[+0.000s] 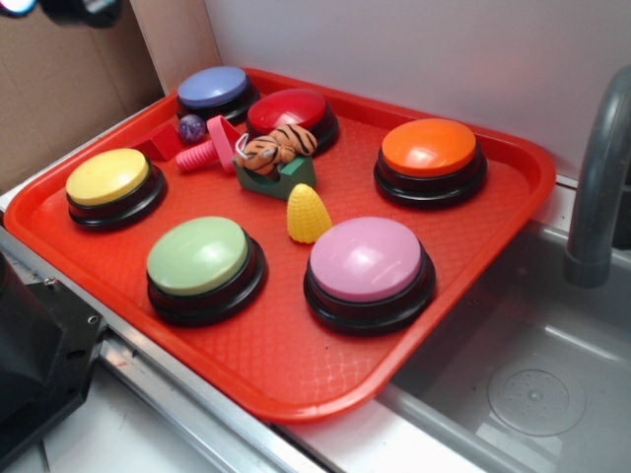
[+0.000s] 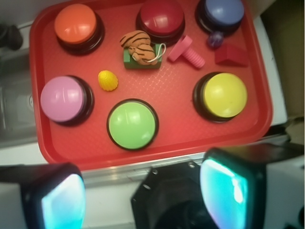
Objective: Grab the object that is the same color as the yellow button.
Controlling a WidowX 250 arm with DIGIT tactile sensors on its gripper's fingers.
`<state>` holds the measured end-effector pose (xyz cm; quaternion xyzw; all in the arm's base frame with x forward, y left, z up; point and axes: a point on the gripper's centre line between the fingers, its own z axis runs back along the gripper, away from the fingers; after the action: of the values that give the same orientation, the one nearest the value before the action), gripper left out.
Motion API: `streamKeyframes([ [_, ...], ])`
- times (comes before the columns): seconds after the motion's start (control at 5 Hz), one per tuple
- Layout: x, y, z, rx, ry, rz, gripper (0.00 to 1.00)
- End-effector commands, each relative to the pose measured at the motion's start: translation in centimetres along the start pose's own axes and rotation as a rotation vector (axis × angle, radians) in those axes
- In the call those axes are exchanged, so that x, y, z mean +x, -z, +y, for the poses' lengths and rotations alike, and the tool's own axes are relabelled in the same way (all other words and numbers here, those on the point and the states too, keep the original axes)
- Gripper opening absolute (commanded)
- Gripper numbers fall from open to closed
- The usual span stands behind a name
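Hanging wide open and empty across the bottom of the wrist frame, gripper with both glowing pads spread far apart, hovering off the near edge of the red tray. Lying up and left of the gripper in that frame, past the green button: toy corn cob, sitting alone on bare tray floor between the pink button and the green block carrying the striped tiger toy. Standing upright in the exterior view, corn cob with its tip pointing up, so long axis roughly vertical. Sitting at middle right of the wrist frame, yellow button, well apart from the cob. Probably needing a reach forward and leftward over the green button, then a straight descent around the cone.
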<state>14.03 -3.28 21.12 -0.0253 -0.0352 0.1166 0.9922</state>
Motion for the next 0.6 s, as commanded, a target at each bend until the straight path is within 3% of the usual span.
streamKeyframes([
  [0.0, 3.5, 3.7, -2.0, -0.037, -0.272, -0.023, 1.00],
  [0.4, 6.3, 8.2, -3.5, -0.027, -0.513, -0.083, 1.00],
])
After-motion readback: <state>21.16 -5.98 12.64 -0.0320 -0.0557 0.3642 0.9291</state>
